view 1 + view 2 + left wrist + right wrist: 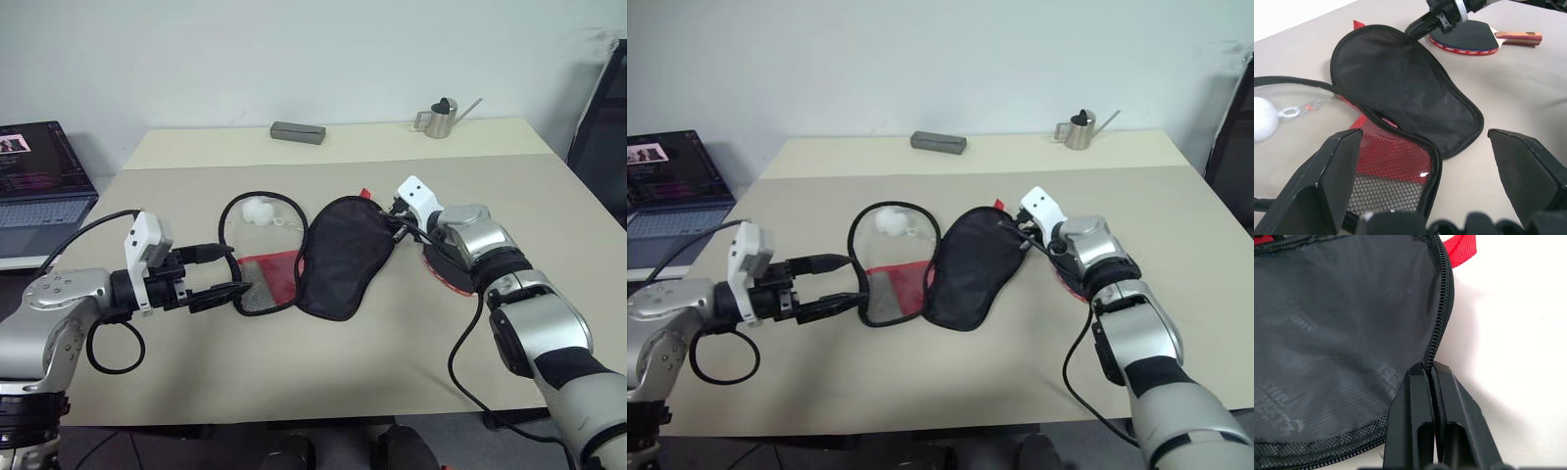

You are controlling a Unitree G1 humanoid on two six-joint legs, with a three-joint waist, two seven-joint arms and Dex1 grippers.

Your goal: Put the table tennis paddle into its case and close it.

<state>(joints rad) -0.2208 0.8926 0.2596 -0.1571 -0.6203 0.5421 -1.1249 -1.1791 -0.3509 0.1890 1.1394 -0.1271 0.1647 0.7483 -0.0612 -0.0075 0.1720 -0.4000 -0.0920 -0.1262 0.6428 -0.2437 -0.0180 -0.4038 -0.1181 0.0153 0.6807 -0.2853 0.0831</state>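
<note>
The case lies opened out on the table: its black fabric half (343, 257) on the right, its clear mesh half with the red panel (266, 279) on the left, and a white fluffy ball (258, 211) inside the zip loop. My right gripper (1430, 377) is shut on the zip edge of the black half, at its far right rim. The table tennis paddle (1465, 38) lies flat on the table just beside that gripper, black rubber up and handle pointing away; my right forearm covers most of it in the head views. My left gripper (220, 273) stands open at the mesh half's near-left edge, holding nothing.
A laptop (39, 191) sits off the table's left side. A grey oblong box (298, 131) and a small metal watering can (443, 117) stand along the far edge. A dark chair (605, 127) is at the right. A black cable loops under my left forearm.
</note>
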